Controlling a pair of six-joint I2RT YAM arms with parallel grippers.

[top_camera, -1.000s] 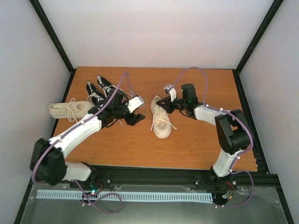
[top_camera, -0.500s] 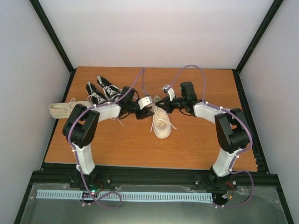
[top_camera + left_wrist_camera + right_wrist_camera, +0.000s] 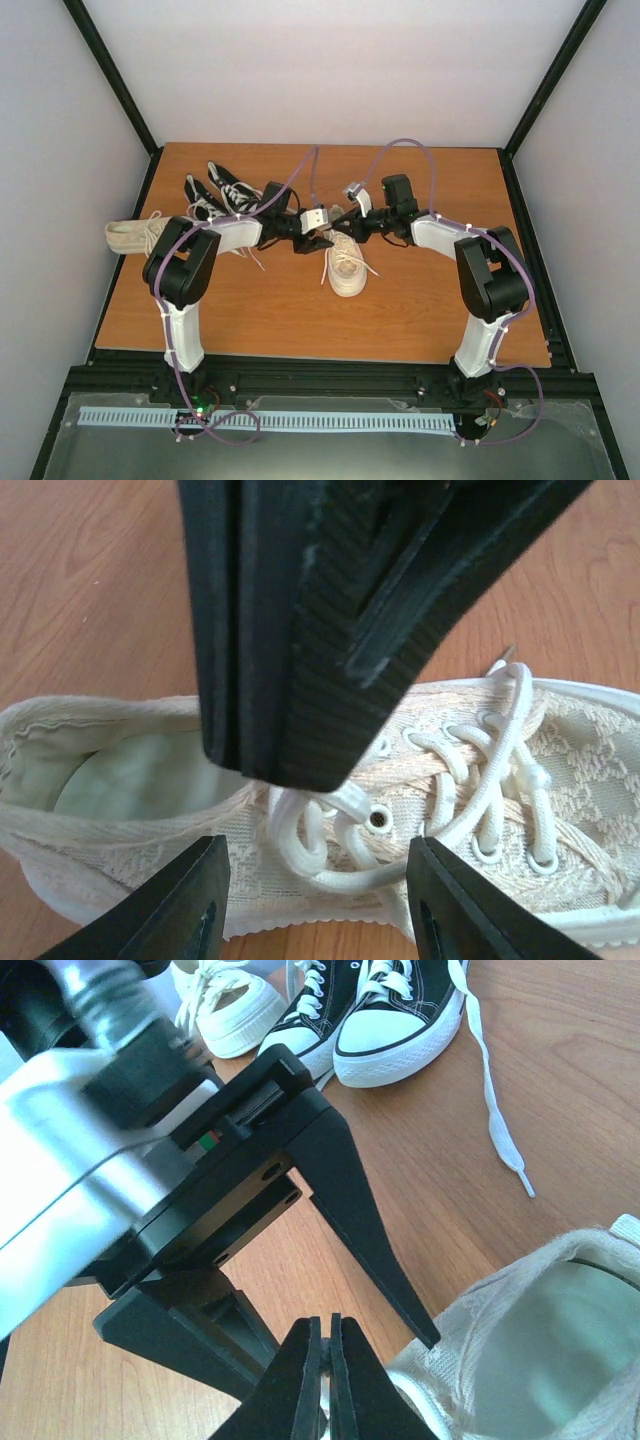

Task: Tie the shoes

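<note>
Centre of the table, the centre shoe lies with its toe toward the near edge and its heel toward the back. Over that heel end sit both grippers, close together — left gripper on the left, right gripper on the right. At back left lies a pair of shoes, side by side. Before them, along the left edge, the fourth shoe lies crosswise.
</note>
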